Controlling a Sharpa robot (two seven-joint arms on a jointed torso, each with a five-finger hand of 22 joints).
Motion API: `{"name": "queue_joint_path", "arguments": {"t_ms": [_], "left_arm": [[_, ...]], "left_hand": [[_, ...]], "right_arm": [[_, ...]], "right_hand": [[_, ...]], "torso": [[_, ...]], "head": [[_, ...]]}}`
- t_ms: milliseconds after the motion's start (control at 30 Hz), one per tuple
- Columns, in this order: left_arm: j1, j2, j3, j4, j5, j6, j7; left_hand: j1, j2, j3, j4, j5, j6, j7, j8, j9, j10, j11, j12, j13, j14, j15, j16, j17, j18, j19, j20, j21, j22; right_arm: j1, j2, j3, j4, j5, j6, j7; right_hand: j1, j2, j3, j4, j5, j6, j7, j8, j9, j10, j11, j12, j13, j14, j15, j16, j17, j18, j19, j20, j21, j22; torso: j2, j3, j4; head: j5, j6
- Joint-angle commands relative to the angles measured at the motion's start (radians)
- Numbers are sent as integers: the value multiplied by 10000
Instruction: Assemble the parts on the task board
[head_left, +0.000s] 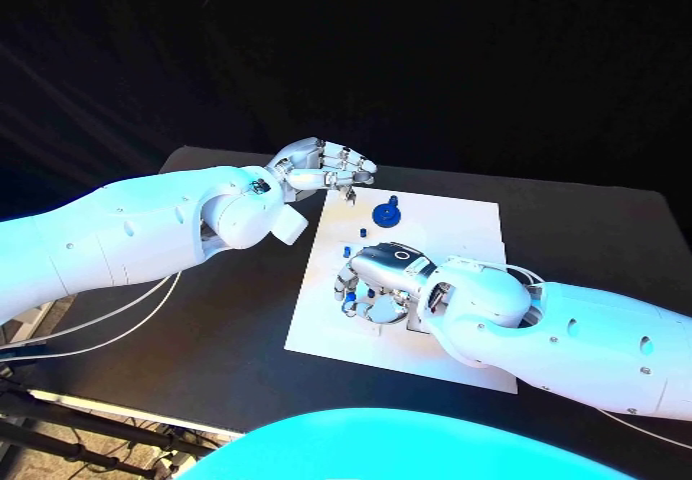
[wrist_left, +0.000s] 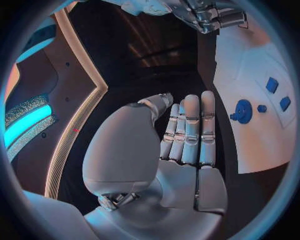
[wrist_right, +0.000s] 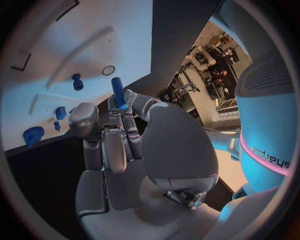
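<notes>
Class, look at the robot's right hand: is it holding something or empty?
Holding: in the right wrist view, the right hand pinches a slim blue peg at its fingertips, above the white task board.

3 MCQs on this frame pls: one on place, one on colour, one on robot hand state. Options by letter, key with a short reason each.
1. Where is the left robot hand?
A. At the far corner of the task board
B. Over the board's near edge
C. Off the table's right side

2. What colour is the gear-shaped part on the board?
A. Red
B. Blue
C. Yellow

3. What is the right robot hand doing?
A. Lying flat and empty on the table
B. Holding a blue peg in its fingers
C. Gripping the board's edge

Key:
1 A: the head view shows it by the board's far left corner.
2 B: the gear is blue in the head and left wrist views.
3 B: the right wrist view shows the peg rising from between its fingers.
</notes>
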Motion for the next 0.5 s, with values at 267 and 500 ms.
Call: {"name": "queue_joint_path", "arguments": {"t_ms": [267,500], "left_arm": [[6,28,5,12,15,151,77],[6,25,5,13,15,158,73]], "left_hand": [[-38,60,-9,32,38,-54,-21,-14,-14,-75,-3,22,17,-8,25,43,13,145,60,23,-60,-16],[-38,60,-9,32,38,-54,-21,-14,-14,-75,-3,22,17,-8,25,43,13,145,60,23,-60,-16]], "right_arm": [[-67,96,-57,-257,-133,146,175],[-96,115,-77,-381,-137,288,129]], "right_hand": [[265,139,467,-522,24,58,32,25,11,732,-636,85,298,435,-80,44,1,-143,-32,-26,-39,-7],[265,139,467,-522,24,58,32,25,11,732,-636,85,298,435,-80,44,1,-143,-32,-26,-39,-7]], "torso": [[10,0,12],[-1,-11,12]], "head": [[22,-10],[4,-10]]}}
